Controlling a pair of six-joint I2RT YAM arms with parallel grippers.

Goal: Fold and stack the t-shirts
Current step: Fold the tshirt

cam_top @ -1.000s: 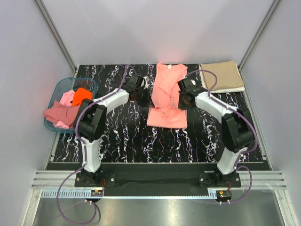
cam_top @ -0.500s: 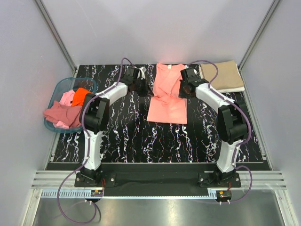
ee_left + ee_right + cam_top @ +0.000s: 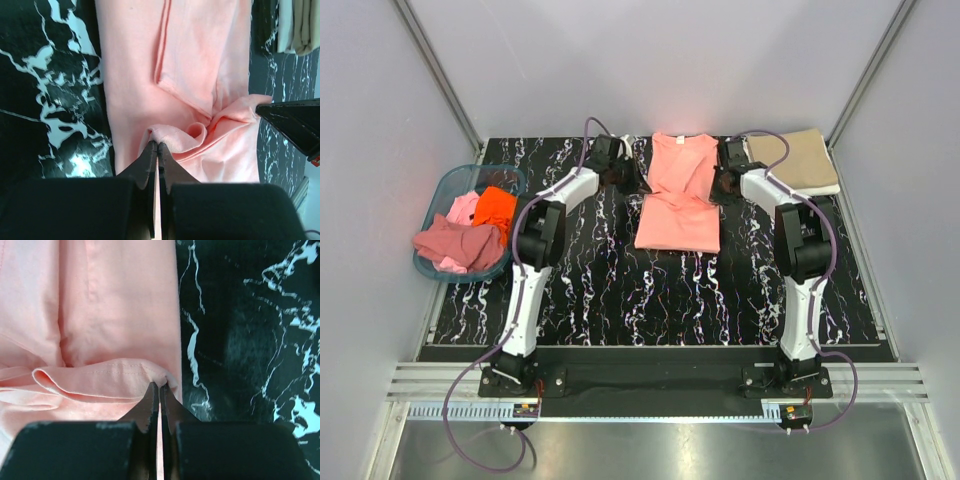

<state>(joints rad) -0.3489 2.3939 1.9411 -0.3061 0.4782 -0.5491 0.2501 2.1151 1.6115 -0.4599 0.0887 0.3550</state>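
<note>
A salmon-pink t-shirt [image 3: 678,200] lies at the back middle of the table, its lower part doubled over the upper part. My left gripper [image 3: 641,186] is at the shirt's left edge and is shut on a corner of the lifted hem [image 3: 170,137]. At the right edge my right gripper [image 3: 718,186] is shut on the other hem corner [image 3: 150,375]. In the wrist views both pairs of fingertips [image 3: 157,146] [image 3: 160,387] pinch pink fabric. A folded tan t-shirt [image 3: 798,160] lies at the back right.
A teal plastic basket [image 3: 441,188] stands at the left edge of the table, holding orange [image 3: 496,204], light pink [image 3: 463,208] and dusty rose [image 3: 445,244] t-shirts; the dusty rose one hangs over the rim. Grey walls close in the back and both sides.
Both grippers have moved toward the back of the table with the hem, drawing the folded lower part further over the shirt. Both arms are now stretched out further.
</note>
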